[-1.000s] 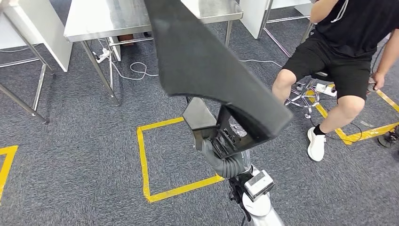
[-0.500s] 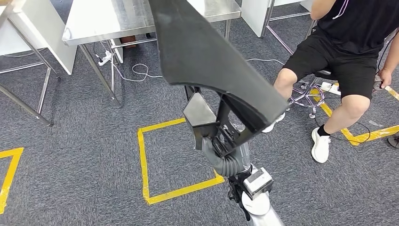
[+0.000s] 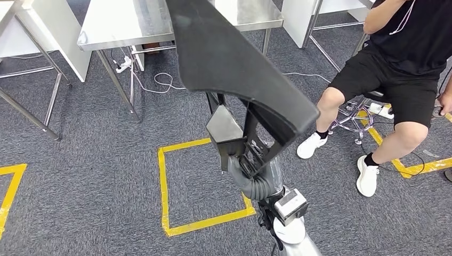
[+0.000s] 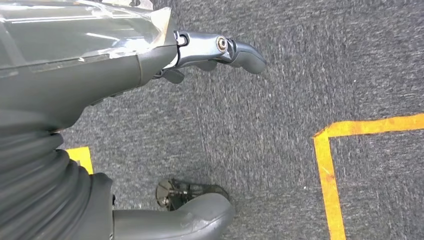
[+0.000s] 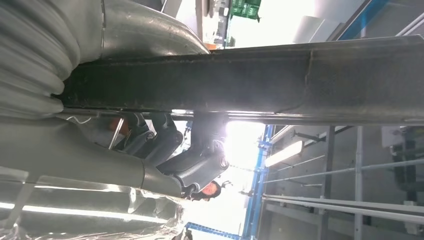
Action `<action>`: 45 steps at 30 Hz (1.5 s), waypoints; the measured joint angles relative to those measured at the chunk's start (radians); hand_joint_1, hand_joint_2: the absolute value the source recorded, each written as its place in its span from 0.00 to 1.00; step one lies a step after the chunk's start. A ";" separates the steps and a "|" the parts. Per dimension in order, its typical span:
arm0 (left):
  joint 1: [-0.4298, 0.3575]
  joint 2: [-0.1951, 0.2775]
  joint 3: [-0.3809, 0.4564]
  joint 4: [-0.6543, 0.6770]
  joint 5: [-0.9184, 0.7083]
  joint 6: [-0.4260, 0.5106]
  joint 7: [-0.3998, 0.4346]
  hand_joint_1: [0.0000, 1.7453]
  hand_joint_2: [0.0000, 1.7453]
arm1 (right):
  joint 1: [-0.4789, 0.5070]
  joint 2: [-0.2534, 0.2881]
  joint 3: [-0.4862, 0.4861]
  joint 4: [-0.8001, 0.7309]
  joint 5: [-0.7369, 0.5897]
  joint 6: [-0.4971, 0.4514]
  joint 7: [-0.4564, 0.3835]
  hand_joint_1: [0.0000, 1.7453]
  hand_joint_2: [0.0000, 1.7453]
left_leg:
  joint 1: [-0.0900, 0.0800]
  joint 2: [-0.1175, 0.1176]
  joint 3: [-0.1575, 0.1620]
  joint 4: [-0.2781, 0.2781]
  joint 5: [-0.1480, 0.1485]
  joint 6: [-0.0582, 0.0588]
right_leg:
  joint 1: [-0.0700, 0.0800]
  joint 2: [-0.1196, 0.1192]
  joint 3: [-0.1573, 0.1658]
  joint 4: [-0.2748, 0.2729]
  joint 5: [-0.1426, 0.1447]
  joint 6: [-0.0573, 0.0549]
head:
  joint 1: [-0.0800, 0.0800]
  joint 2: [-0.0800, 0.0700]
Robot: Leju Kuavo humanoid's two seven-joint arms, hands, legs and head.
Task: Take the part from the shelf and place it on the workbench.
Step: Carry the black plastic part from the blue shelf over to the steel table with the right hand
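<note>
Now carrying large black curved plastic part (image 3: 234, 64) in right hand (image 3: 246, 160), view nearly unchanged; left hand (image 4: 210, 50) empty.

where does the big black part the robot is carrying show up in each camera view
Head view: the black part runs from the top centre down toward the middle right, gripped from below by the right hand.
Right wrist view: the part crosses the frame as a dark bar above the fingers.
Left wrist view: not in it.
Shared landmark: the right hand gripping the part.

R hand (image 3: 250, 154) grips black part (image 3: 234, 58) | seated person (image 3: 405, 64) nearby, prob. idle
</note>
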 joint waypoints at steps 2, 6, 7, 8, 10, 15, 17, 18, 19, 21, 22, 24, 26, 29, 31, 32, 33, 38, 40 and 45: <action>0.002 -0.002 0.000 0.000 -0.002 0.001 0.002 0.00 1.00 | 0.001 0.000 0.001 0.001 -0.001 -0.001 0.000 1.00 1.00 | 0.012 -0.004 0.013 0.007 -0.017 -0.021 | -0.016 -0.001 0.033 -0.120 0.073 0.036 | 0.001 0.000; 0.001 0.000 0.000 0.000 -0.008 0.004 0.011 0.00 1.00 | 0.002 -0.001 0.004 0.003 -0.002 -0.002 0.001 1.00 1.00 | 0.016 -0.005 0.017 0.032 -0.052 -0.058 | -0.018 -0.001 0.072 -0.244 0.121 0.018 | 0.006 0.000; 0.001 0.000 0.000 0.000 -0.010 0.005 0.013 0.00 1.00 | 0.002 -0.001 0.005 0.003 -0.003 -0.003 0.002 1.00 1.00 | 0.018 -0.005 0.017 0.034 -0.054 -0.064 | -0.018 0.001 0.078 -0.243 0.120 0.002 | 0.005 0.000; 0.001 -0.001 0.000 0.000 -0.013 0.006 0.016 0.00 1.00 | 0.002 0.000 0.006 0.004 -0.005 -0.004 0.002 1.00 1.00 | 0.021 -0.003 0.015 0.044 -0.054 -0.068 | -0.019 0.003 0.083 -0.244 0.122 -0.007 | 0.004 0.000; -0.001 -0.001 0.000 0.000 -0.016 0.009 0.019 0.00 1.00 | 0.000 0.001 0.009 0.004 -0.008 -0.004 0.002 1.00 1.00 | 0.027 0.002 -0.025 0.115 -0.058 -0.076 | -0.019 0.003 0.100 -0.245 0.115 -0.022 | 0.002 0.000; 0.001 -0.001 0.000 0.000 -0.017 0.011 0.024 0.00 1.00 | 0.000 0.001 0.013 0.007 -0.009 -0.005 0.002 1.00 1.00 | 0.027 0.006 -0.202 0.330 -0.135 -0.082 | -0.006 0.006 0.138 -0.246 0.078 -0.037 | -0.001 0.000; 0.002 -0.001 0.000 0.000 -0.017 0.012 0.028 0.00 1.00 | -0.001 0.001 0.014 0.009 -0.011 -0.005 0.002 1.00 1.00 | 0.022 0.006 -0.182 0.227 -0.068 -0.065 | 0.000 0.007 0.163 -0.248 0.058 -0.037 | -0.001 0.000; 0.003 0.000 0.000 0.000 -0.017 0.014 0.030 0.00 1.00 | -0.002 0.001 0.015 0.010 -0.014 -0.005 0.002 1.00 1.00 | 0.017 0.004 -0.162 0.162 -0.019 -0.054 | 0.002 0.008 0.177 -0.249 0.048 -0.036 | 0.000 0.000; 0.004 0.000 0.000 0.000 -0.018 0.015 0.032 0.00 1.00 | -0.003 0.001 0.017 0.012 -0.016 -0.005 0.002 1.00 1.00 | 0.010 0.004 -0.145 0.113 0.014 -0.043 | 0.003 0.009 0.186 -0.253 0.040 -0.033 | 0.001 0.000; 0.006 0.001 0.000 0.000 -0.018 0.019 0.034 0.00 1.00 | -0.005 0.002 0.018 0.015 -0.018 -0.004 0.001 1.00 1.00 | -0.003 0.001 -0.123 0.067 0.035 -0.027 | 0.006 0.012 0.207 -0.261 0.030 -0.021 | 0.001 0.000; 0.006 0.001 0.000 0.000 -0.018 0.021 0.034 0.00 1.00 | -0.006 0.002 0.019 0.017 -0.019 -0.004 0.000 1.00 1.00 | -0.007 0.001 -0.112 0.057 0.026 -0.021 | 0.007 0.013 0.216 -0.261 0.032 -0.011 | 0.000 0.000; 0.007 0.000 0.000 0.000 -0.018 0.023 0.034 0.00 1.00 | -0.010 0.002 0.021 0.018 -0.020 -0.004 0.000 1.00 1.00 | -0.005 -0.002 -0.073 0.033 0.023 -0.008 | 0.014 0.012 0.213 -0.219 0.046 0.005 | -0.001 0.000; 0.006 -0.001 0.000 0.000 -0.018 0.024 0.034 0.00 1.00 | -0.015 0.001 0.023 0.020 -0.023 -0.003 -0.001 1.00 1.00 | -0.004 -0.003 -0.037 0.025 0.014 0.007 | 0.015 0.010 0.151 -0.113 0.049 0.012 | 0.000 0.000; 0.006 -0.001 0.000 0.001 -0.018 0.024 0.034 0.00 1.00 | -0.014 -0.004 0.026 0.028 -0.025 -0.003 -0.001 1.00 1.00 | -0.011 -0.006 -0.006 0.026 -0.014 0.017 | 0.006 0.009 0.036 0.003 -0.019 -0.004 | 0.005 0.000; 0.007 -0.002 0.000 0.001 -0.018 0.024 0.034 0.00 1.00 | -0.012 -0.008 0.026 0.033 -0.025 -0.003 -0.001 1.00 1.00 | -0.012 -0.012 0.023 0.026 -0.040 0.012 | 0.000 0.009 0.010 -0.044 -0.060 0.001 | 0.006 0.000; 0.007 -0.002 0.000 0.001 -0.018 0.024 0.034 0.00 1.00 | -0.012 -0.009 0.026 0.035 -0.025 -0.003 -0.001 1.00 1.00 | -0.012 -0.015 0.040 0.027 -0.055 0.009 | -0.002 0.008 0.014 -0.101 -0.043 0.012 | 0.006 0.000; 0.007 -0.003 0.000 0.001 -0.018 0.024 0.034 0.00 1.00 | -0.011 -0.009 0.026 0.037 -0.025 -0.003 -0.001 1.00 1.00 | -0.013 -0.017 0.054 0.027 -0.070 0.004 | -0.004 0.006 0.025 -0.155 0.011 0.028 | 0.007 0.000; 0.003 -0.003 0.000 0.000 -0.018 0.025 0.034 0.00 1.00 | -0.016 -0.008 0.028 0.041 -0.025 -0.003 -0.001 1.00 1.00 | -0.015 -0.013 0.078 0.058 -0.099 -0.023 | 0.003 0.009 0.074 -0.243 0.139 -0.005 | 0.008 0.000; 0.001 -0.004 0.000 0.001 -0.018 0.025 0.034 0.00 1.00 | -0.019 -0.006 0.028 0.040 -0.026 -0.003 -0.002 1.00 1.00 | -0.011 -0.009 0.020 0.156 -0.065 -0.034 | -0.005 0.010 0.093 -0.255 0.129 -0.025 | 0.007 0.000; 0.004 -0.004 0.000 0.001 -0.018 0.027 0.034 0.00 1.00 | -0.018 -0.005 0.029 0.040 -0.026 -0.001 -0.002 1.00 1.00 | 0.016 0.002 -0.177 0.349 -0.174 -0.070 | -0.019 0.010 0.160 -0.269 0.080 -0.031 | 0.005 0.000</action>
